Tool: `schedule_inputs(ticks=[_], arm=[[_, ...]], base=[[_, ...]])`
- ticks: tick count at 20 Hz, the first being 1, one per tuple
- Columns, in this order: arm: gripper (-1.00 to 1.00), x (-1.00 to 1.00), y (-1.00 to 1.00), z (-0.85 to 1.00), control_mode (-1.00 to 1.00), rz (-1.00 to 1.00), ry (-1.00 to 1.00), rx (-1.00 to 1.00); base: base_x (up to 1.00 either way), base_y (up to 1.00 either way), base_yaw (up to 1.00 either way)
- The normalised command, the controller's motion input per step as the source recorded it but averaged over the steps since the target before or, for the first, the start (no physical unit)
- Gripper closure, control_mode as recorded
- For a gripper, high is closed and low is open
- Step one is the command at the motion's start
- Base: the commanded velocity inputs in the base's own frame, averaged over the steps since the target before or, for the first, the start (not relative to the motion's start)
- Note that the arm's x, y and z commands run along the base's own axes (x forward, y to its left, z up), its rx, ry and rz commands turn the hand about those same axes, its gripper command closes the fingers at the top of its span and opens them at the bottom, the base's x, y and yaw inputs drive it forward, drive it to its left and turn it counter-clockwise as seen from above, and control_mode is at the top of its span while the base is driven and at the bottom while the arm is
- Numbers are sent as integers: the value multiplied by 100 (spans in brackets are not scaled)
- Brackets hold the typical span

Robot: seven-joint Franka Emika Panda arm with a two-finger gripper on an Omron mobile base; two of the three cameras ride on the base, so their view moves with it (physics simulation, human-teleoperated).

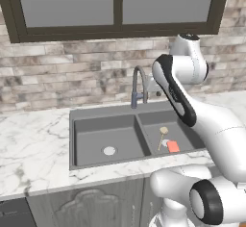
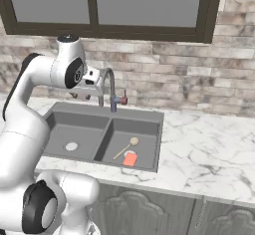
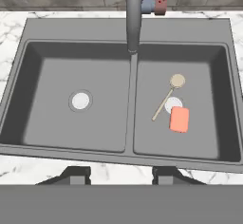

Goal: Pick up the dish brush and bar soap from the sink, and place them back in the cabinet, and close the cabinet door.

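Marble counter (image 1: 33, 144), dark sink (image 3: 28, 38), brick wall (image 2: 199, 74), window (image 2: 144, 2) above

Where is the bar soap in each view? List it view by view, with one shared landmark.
Left base view: bar soap in the right basin, lower right of centre.
Right base view: bar soap in the right basin, centre.
Hand view: bar soap in the right basin, right of centre.
Shared landmark: the dish brush right beside it.

Sink (image 3: 128, 33) is set into the bench (image 1: 33, 144), faucet (image 3: 134, 14) behind the divider. Dish brush (image 3: 166, 97) and bar soap (image 3: 179, 119) both lie in the right basin (soap just beside the handle, not touching it).
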Motion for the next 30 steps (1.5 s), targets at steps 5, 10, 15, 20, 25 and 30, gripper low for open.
schedule_inputs(ticks=[5,10,15,20,25,30], arm=[[-100,0,-23,0,-100,0,2,0],[-100,0,-55,-12,-100,-1,6,0],[-100,1,-51,-31,-100,0,9,0],[-100,4,-33,-39,-100,0,8,-3],[-100,13,-5,-43,-100,0,1,-8],[-100,14,0,-40,-100,0,0,-10]], base=[[0,0,0],[0,0,0],[0,0,0],[0,0,0],[0,0,0],[0,0,0]])
